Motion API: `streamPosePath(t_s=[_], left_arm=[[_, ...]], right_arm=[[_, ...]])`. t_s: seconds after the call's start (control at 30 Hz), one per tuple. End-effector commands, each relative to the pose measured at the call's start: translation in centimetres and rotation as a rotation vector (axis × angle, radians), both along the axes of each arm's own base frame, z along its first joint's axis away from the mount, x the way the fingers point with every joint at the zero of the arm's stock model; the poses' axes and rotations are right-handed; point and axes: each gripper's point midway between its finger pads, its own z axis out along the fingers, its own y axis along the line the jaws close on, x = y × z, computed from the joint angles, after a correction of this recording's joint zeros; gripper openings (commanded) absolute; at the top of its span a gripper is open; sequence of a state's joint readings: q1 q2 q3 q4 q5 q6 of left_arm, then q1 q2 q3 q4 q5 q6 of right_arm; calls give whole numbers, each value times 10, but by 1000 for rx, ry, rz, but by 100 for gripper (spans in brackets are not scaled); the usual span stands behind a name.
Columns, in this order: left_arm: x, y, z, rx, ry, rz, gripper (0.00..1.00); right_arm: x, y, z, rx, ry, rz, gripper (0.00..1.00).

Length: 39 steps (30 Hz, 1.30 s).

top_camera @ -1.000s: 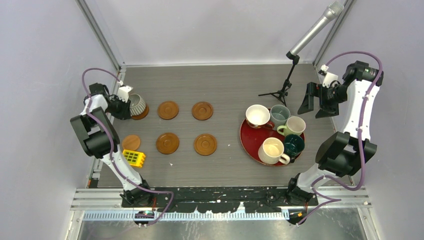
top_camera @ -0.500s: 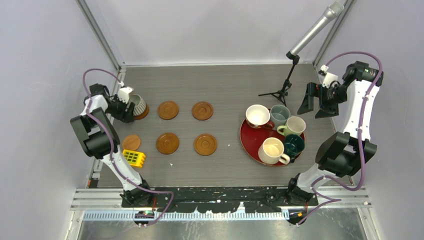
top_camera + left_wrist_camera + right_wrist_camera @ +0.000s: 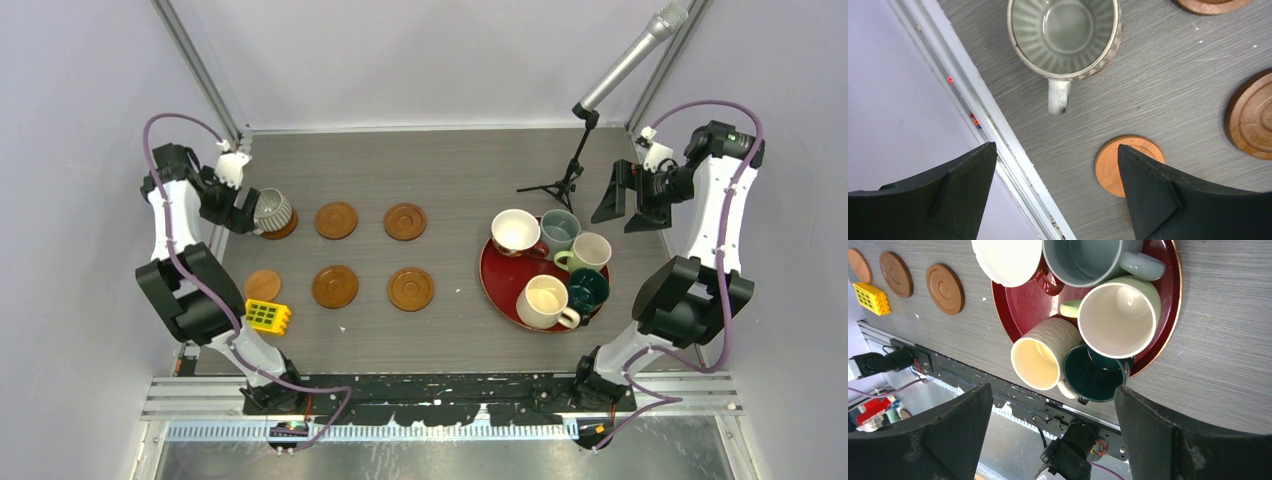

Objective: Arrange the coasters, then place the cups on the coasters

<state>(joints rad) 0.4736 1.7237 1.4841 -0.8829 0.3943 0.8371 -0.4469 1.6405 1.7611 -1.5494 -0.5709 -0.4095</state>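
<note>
- Since the left gripper [image 3: 1055,150] has its fingers [image 3: 963,185] spread wide and empty, with the ribbed mug [image 3: 1064,35] standing just ahead of them on the far-left coaster [image 3: 287,231], the sound move looks like a straight lift away, keeping clear of the handle [image 3: 1058,95].
- Right gripper [image 3: 1053,390]: fingers likewise apart, holding nothing, just off the back-right rim of the red tray [image 3: 1023,310].
- Count: 6 coasters [image 3: 336,220] in 2 rows of 3; 6 mugs [image 3: 545,300], 1 on a coaster and 5 on the tray; 1 yellow block [image 3: 268,316].
</note>
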Motion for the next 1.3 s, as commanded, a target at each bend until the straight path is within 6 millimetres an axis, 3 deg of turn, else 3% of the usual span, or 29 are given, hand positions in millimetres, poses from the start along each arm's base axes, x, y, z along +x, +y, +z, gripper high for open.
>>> streamPosePath(t_s=[0.0, 0.17, 0.3, 0.5, 0.73, 0.97, 1.1, 1.27], left_arm=[[-11, -12, 58, 2, -70, 35, 93], [-14, -53, 85, 37, -90, -55, 94], [-15, -96, 98, 42, -117, -156, 96], [-20, -162, 102, 29, -125, -318, 97], [-23, -220, 103, -23, -129, -427, 97], [-24, -241, 103, -11, -128, -475, 97], [-23, -243, 104, -14, -128, -467, 97], [-25, -247, 104, -24, -126, -461, 97]], right_arm=[[13, 3, 7, 44, -35, -9, 95], [26, -14, 2, 80, -34, -57, 95], [24, -35, -6, 40, -26, -52, 95], [14, -72, -32, -63, 63, -83, 88], [9, -76, -63, -83, 98, -121, 80], [0, -82, -96, -115, 155, -101, 69], [-7, -88, -102, -114, 169, -88, 58], [-23, -93, -107, -49, 183, -68, 55]])
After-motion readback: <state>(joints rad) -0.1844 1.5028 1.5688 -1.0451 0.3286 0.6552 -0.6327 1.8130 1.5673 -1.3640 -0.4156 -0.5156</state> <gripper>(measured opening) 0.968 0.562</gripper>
